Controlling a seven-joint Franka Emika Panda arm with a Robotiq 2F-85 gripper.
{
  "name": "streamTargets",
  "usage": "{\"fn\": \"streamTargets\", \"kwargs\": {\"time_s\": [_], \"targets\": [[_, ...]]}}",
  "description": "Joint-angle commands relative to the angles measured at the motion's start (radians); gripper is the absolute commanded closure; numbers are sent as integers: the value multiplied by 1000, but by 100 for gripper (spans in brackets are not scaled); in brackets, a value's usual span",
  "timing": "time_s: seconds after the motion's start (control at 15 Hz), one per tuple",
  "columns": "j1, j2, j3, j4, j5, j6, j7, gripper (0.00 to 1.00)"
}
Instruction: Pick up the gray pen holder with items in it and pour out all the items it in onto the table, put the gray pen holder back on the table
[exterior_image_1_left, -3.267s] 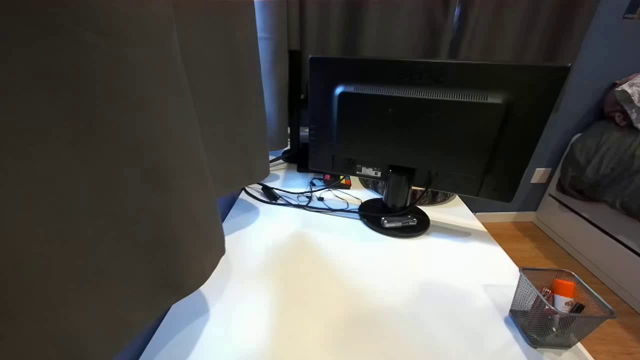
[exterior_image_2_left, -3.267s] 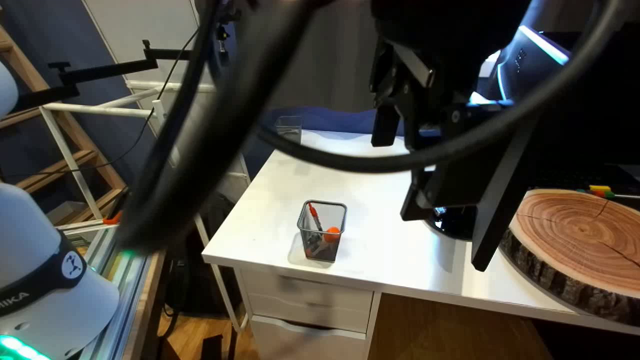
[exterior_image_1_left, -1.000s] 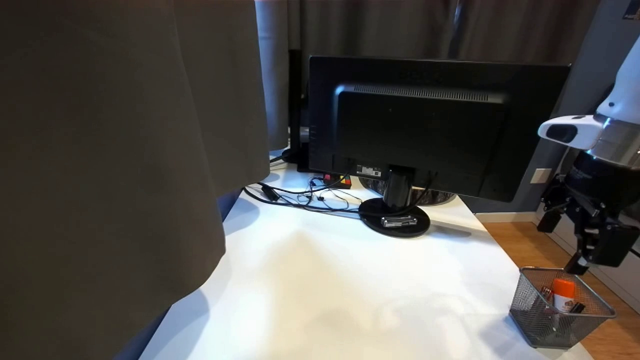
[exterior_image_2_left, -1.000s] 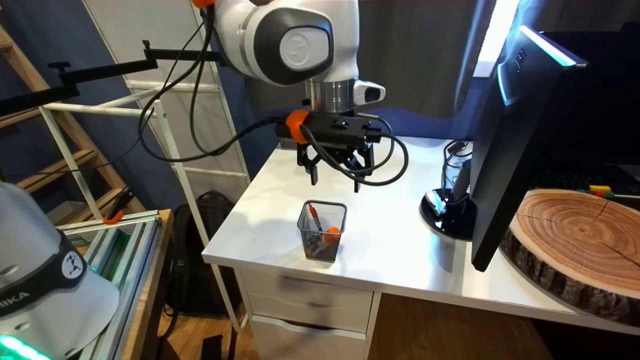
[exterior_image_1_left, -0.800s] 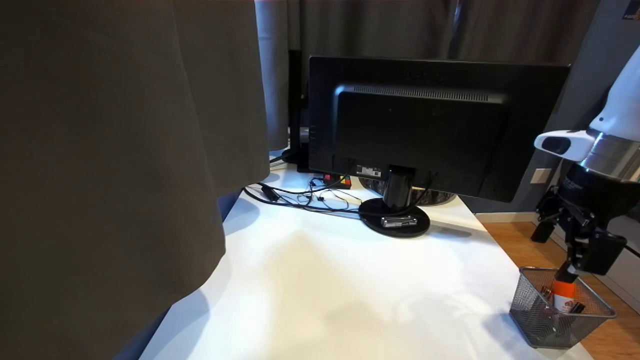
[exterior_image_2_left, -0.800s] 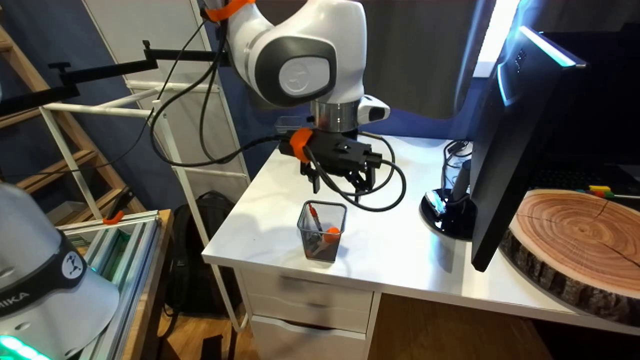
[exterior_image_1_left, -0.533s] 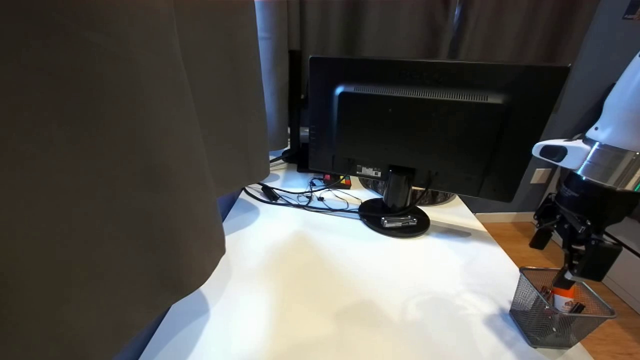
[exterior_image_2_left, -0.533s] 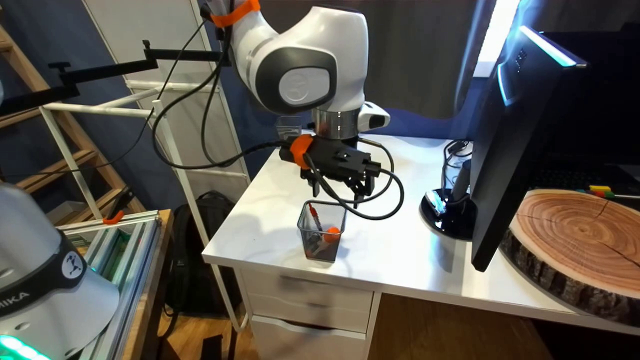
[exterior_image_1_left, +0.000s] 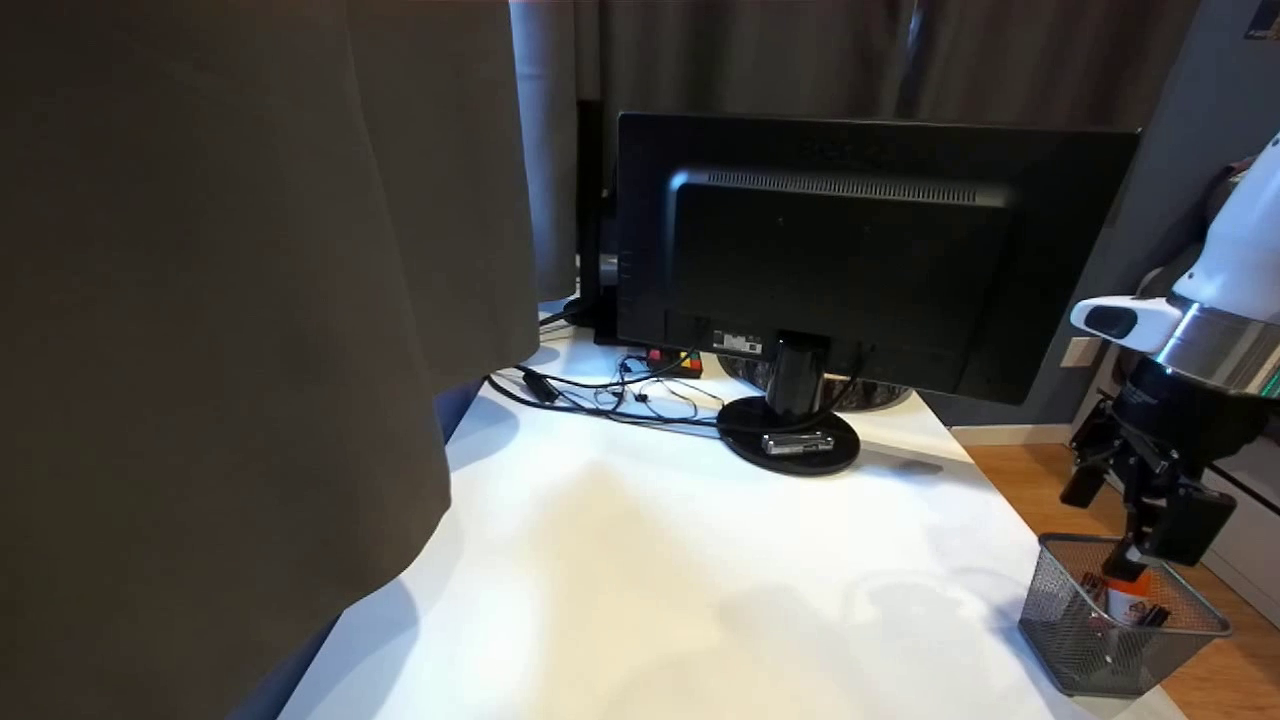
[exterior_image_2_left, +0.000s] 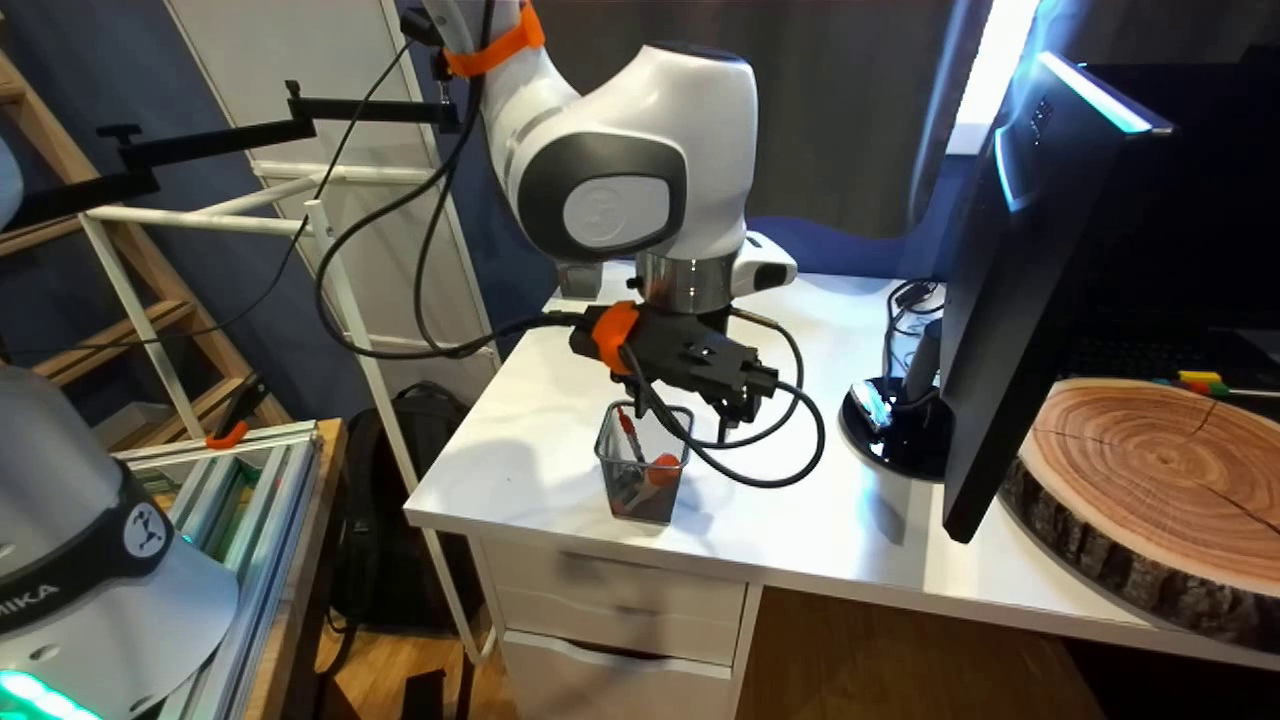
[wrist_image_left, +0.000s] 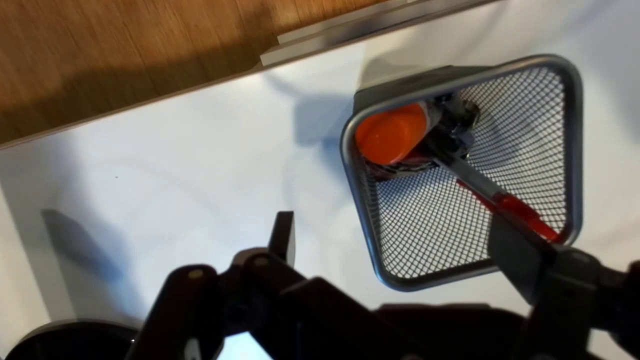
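Note:
The gray pen holder (exterior_image_1_left: 1095, 660) stands upright near the edge of the white table (exterior_image_1_left: 640, 560); it shows in an exterior view (exterior_image_2_left: 640, 505) and in the wrist view (wrist_image_left: 367, 230). In it are a red pen (wrist_image_left: 520, 210) leaning on a rim corner, a white tube with an orange cap (wrist_image_left: 392, 132) and dark small things. My gripper (wrist_image_left: 395, 230) is open and empty. One finger is over the holder's rim near the red pen, the other over the table outside it. In an exterior view the gripper (exterior_image_1_left: 1102, 528) is just above the holder. I cannot tell whether a finger touches it.
A black monitor (exterior_image_1_left: 850, 260) on a round base (exterior_image_1_left: 745, 425) stands on the table, with cables (exterior_image_1_left: 600, 400) beside it. A wood slab (exterior_image_2_left: 1160, 470) lies beyond the monitor. A second mesh container (exterior_image_2_left: 580, 282) is at the table's far corner. A dark curtain (exterior_image_1_left: 230, 300) hangs close by.
The arm has swung over the pen holder and come down close to its rim, lowering a little more in the last half second. The fingers stay open. The holder has not moved.

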Motion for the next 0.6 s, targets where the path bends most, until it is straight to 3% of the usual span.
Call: {"fn": "streamTargets", "kwargs": {"time_s": [0.0, 0.2, 0.53], "targets": [[-147, 76, 177, 53, 260, 54, -191, 11], [-209, 109, 237, 83, 342, 31, -271, 31], [-267, 120, 249, 90, 350, -45, -354, 11]]}}
